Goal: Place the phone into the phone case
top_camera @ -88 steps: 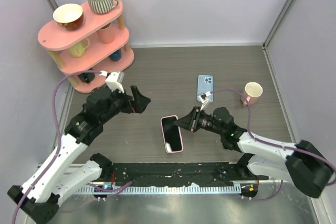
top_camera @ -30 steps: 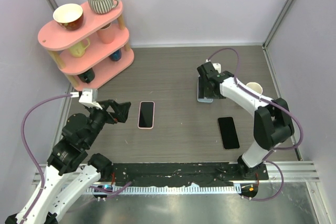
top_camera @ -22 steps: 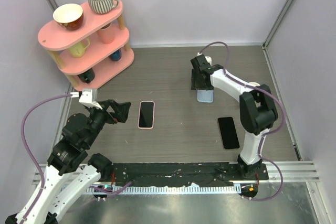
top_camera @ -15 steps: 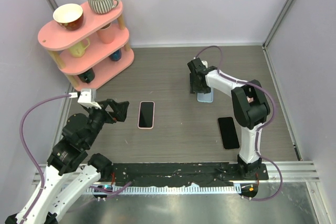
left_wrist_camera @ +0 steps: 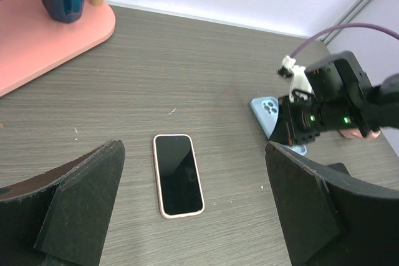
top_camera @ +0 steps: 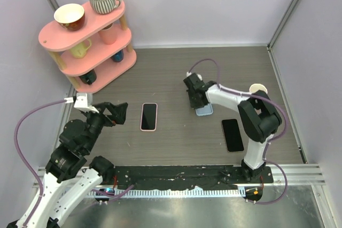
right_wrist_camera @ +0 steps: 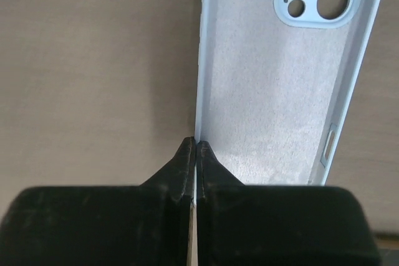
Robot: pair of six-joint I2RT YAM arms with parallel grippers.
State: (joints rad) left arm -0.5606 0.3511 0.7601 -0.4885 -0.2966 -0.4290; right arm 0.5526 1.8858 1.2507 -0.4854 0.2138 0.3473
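1. Shut tight, the right gripper (right_wrist_camera: pixel 196 151) pinches the long edge of the blue phone case (right_wrist_camera: pixel 274 104), centre of the top view.
2. Lower left, the left gripper (top_camera: pixel 122 113) gapes wide, holding nothing.
3. The black phone (top_camera: pixel 232 135) lies lower right, apart from the case.
4. Dark wood-grain table (top_camera: pixel 171 73), pale lilac walls (top_camera: pixel 203 4), pink shelf (top_camera: pixel 85 41) upper left.

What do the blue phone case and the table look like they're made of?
The blue phone case looks like soft silicone or rubbery plastic, matte, with a pale felt-like lining inside. The table has a grey-brown wood-look surface, probably laminate: straight grain lines, low sheen.
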